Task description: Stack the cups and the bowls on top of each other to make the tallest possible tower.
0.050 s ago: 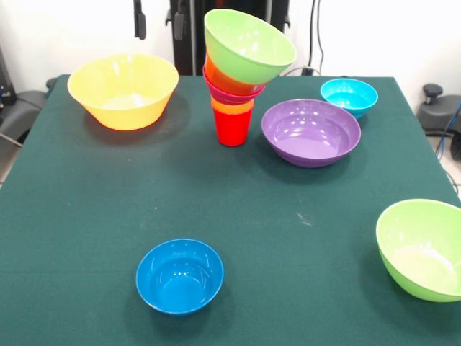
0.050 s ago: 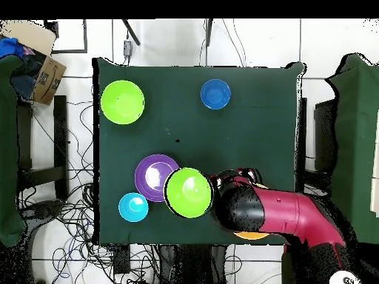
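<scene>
The tower (image 1: 233,108) stands at the back middle of the table. A red cup (image 1: 233,128) is its base, with an orange cup, a pink bowl and an orange bowl stacked above it. A lime green bowl (image 1: 248,45) tops it, tipped strongly toward the right. From overhead this top bowl (image 2: 189,192) hides the rest of the tower. My gripper (image 1: 158,18) shows only two dark fingertips at the top edge, apart and empty, above the large yellow-orange bowl (image 1: 124,90) and left of the tower. Overhead, the arm (image 2: 248,208) covers the gripper.
Loose on the green cloth are a purple bowl (image 1: 311,132) (image 2: 152,177), a light blue bowl (image 1: 349,96) (image 2: 133,207), a dark blue bowl (image 1: 179,275) (image 2: 215,94) and a second lime green bowl (image 1: 423,249) (image 2: 122,102). A cardboard box sits off the table.
</scene>
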Robot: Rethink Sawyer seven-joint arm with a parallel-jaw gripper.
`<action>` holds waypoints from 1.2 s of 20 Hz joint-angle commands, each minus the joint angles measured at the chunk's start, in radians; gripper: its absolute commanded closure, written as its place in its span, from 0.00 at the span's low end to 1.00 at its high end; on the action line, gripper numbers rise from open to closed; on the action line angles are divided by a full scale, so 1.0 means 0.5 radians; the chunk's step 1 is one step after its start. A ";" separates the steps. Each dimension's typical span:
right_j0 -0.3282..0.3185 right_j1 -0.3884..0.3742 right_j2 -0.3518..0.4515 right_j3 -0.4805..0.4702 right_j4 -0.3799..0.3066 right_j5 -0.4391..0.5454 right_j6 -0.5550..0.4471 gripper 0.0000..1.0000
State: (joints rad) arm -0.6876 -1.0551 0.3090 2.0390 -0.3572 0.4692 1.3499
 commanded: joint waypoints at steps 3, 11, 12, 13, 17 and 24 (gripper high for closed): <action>0.011 0.172 0.046 0.073 -0.179 -0.145 0.080 0.00; -0.007 0.193 0.041 0.057 -0.194 -0.147 0.057 0.00; -0.011 0.193 0.044 0.056 -0.196 -0.144 0.053 0.00; -0.016 0.193 0.047 0.055 -0.198 -0.141 0.048 0.00; -0.026 0.189 0.052 0.044 -0.218 -0.119 0.029 0.00; -0.062 0.203 0.070 0.016 -0.254 -0.086 -0.012 0.00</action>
State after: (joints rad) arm -0.7130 -1.0189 0.3092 2.0391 -0.4000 0.4400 1.3499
